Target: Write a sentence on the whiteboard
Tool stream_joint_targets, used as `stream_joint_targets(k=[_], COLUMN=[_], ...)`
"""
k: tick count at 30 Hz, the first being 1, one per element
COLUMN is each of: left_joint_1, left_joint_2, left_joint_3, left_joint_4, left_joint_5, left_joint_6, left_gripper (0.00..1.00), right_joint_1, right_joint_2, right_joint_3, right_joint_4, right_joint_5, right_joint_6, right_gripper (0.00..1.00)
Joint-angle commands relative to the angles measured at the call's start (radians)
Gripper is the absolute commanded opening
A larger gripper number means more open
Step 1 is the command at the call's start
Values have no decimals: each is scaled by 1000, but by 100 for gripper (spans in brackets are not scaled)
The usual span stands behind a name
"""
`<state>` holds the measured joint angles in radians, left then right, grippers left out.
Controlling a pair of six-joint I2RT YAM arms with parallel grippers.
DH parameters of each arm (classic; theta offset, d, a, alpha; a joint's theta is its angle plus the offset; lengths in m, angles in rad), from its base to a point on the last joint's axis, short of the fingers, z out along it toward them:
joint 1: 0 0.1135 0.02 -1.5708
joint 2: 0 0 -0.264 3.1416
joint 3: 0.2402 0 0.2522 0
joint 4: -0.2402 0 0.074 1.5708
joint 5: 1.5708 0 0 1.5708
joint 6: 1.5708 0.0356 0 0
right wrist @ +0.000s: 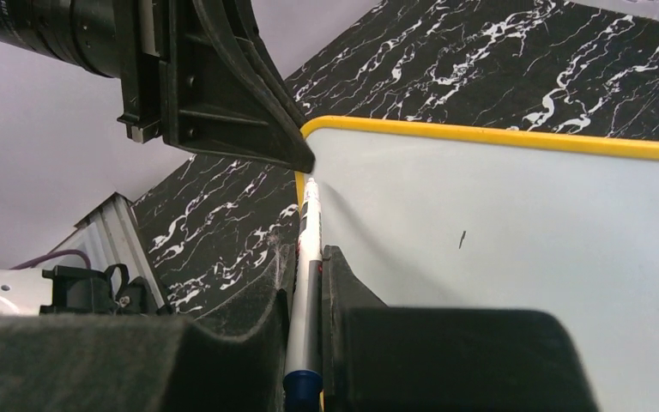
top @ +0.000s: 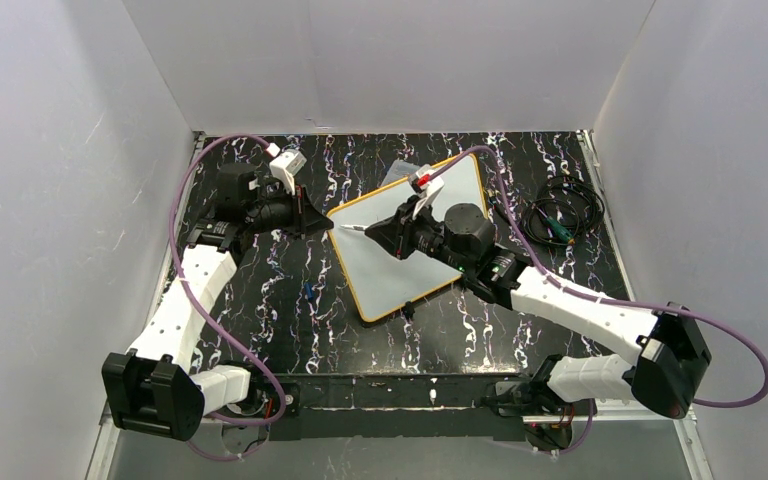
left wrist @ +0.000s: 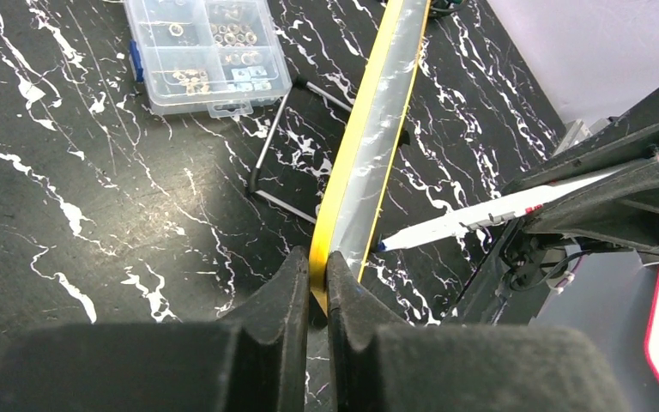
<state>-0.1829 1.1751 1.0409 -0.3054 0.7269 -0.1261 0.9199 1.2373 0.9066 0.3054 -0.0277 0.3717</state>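
while left gripper (left wrist: 317,268) pinches the whiteboard (top: 392,280) corner, right gripper (right wrist: 309,259) clamped on a marker (right wrist: 310,219), tip nearby

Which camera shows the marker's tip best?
Left wrist: the marker appears side-on, blue tip clear near the whiteboard. Right wrist shows its barrel in the right gripper; top view shows a tiny sliver.

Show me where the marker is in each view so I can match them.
Top external: marker left of centre, tip near the whiteboard's left corner.
Left wrist: marker right of centre, tip toward the whiteboard's edge.
Right wrist: marker bottom centre, gripped in the right pincer.
Shared landmark: the whiteboard's yellow frame.
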Motion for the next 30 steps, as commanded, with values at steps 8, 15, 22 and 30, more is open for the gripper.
stream_joint_targets(k=[8, 15, 22, 30], left_joint_1=[-1, -3, -3, -3], left_joint_2=[-52, -54, -58, -62], left_joint_3=[-42, -46, -47, -48], left_joint_4=[23, 26, 30, 31], left_joint_5=[35, 55, 63, 63], left_joint_6=[45, 55, 56, 58], left_gripper=[0, 0, 0, 0], right_joint_1=[20, 25, 35, 59], right_joint_2=[18, 39, 46, 20], right_joint_3=[58, 63, 58, 7], right_joint_4=[100, 98, 56, -8], right_joint_5=[77, 92, 135, 155], right_joint_6=[-35, -48, -63, -61], right_gripper=[1, 1, 1, 1])
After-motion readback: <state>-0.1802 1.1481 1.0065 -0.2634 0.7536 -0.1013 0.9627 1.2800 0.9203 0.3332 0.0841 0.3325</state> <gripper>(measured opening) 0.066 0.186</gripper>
